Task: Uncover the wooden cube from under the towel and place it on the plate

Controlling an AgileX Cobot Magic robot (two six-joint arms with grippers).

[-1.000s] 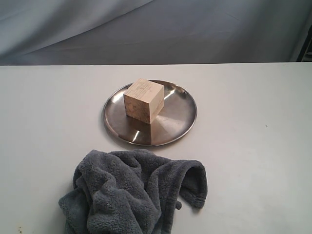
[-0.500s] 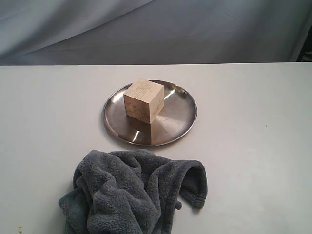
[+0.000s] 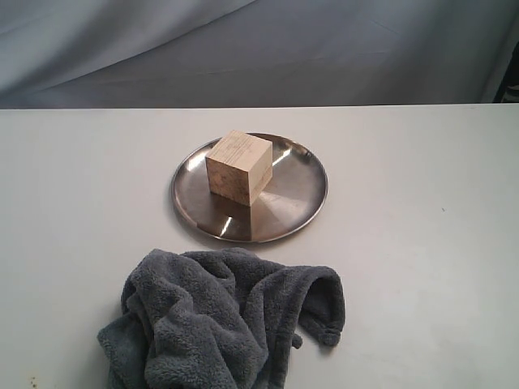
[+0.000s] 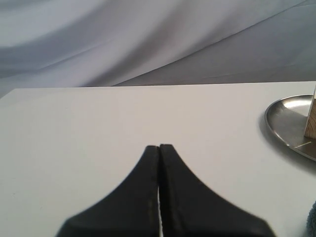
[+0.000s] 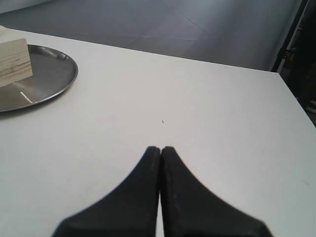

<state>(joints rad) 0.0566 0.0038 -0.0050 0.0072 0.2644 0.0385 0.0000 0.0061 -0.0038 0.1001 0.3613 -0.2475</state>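
The pale wooden cube (image 3: pixel 238 167) rests on the round steel plate (image 3: pixel 296 198) in the middle of the table, uncovered. The dark grey towel (image 3: pixel 219 320) lies crumpled in front of the plate, near the table's front edge. Neither arm shows in the exterior view. My left gripper (image 4: pixel 159 147) is shut with nothing in it, over bare table, with the plate (image 4: pixel 286 121) and an edge of the cube (image 4: pixel 311 121) off to one side. My right gripper (image 5: pixel 161 148) is also shut and empty; the plate (image 5: pixel 49 74) and cube (image 5: pixel 15 61) lie some way beyond it.
The white table (image 3: pixel 422 243) ends at a back edge in front of a grey cloth backdrop (image 3: pixel 259 49). The right wrist view shows the table's side edge (image 5: pixel 296 106) with a dark frame beyond it.
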